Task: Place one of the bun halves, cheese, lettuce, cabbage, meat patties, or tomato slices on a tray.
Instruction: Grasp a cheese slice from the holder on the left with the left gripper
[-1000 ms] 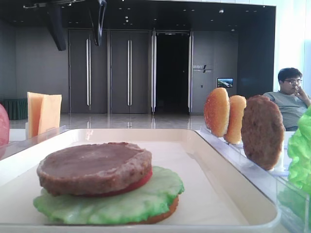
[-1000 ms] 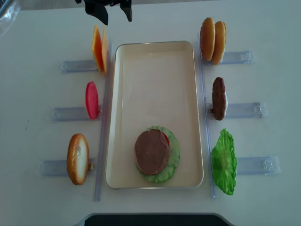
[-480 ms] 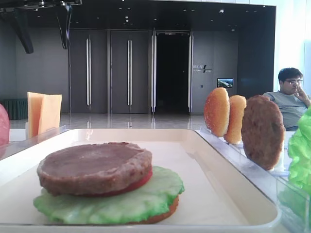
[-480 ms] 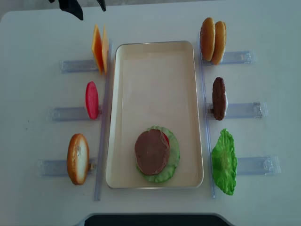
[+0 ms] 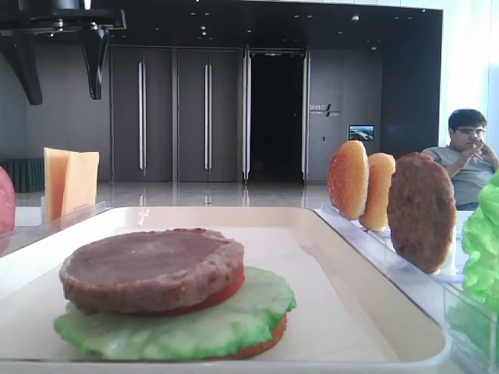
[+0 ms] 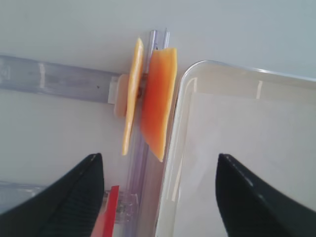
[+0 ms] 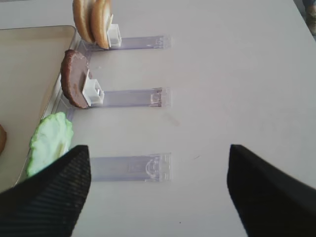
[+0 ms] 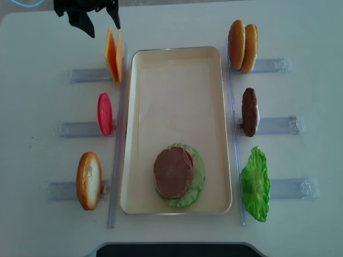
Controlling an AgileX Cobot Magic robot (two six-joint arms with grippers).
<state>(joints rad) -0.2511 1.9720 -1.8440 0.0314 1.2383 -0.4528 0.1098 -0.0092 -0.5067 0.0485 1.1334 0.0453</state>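
The left gripper (image 8: 99, 20), spread wide, should drop straight down around one thin yellow-orange cheese square (image 6: 157, 101) just below, then pinch gently.

Seated man with glasses (image 5: 468, 152) — far right, dark double doors (image 5: 175, 115)

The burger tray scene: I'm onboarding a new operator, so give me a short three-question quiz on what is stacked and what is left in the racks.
1. True or false: the stack on the tray is topped by a meat patty.
2. How many cheese slices stand in their rack?
3. The left gripper is: A) shut on cheese, B) open and empty beside the cheese rack, C) resting on the tray.

Key: 1 true; 2 two; 3 B.
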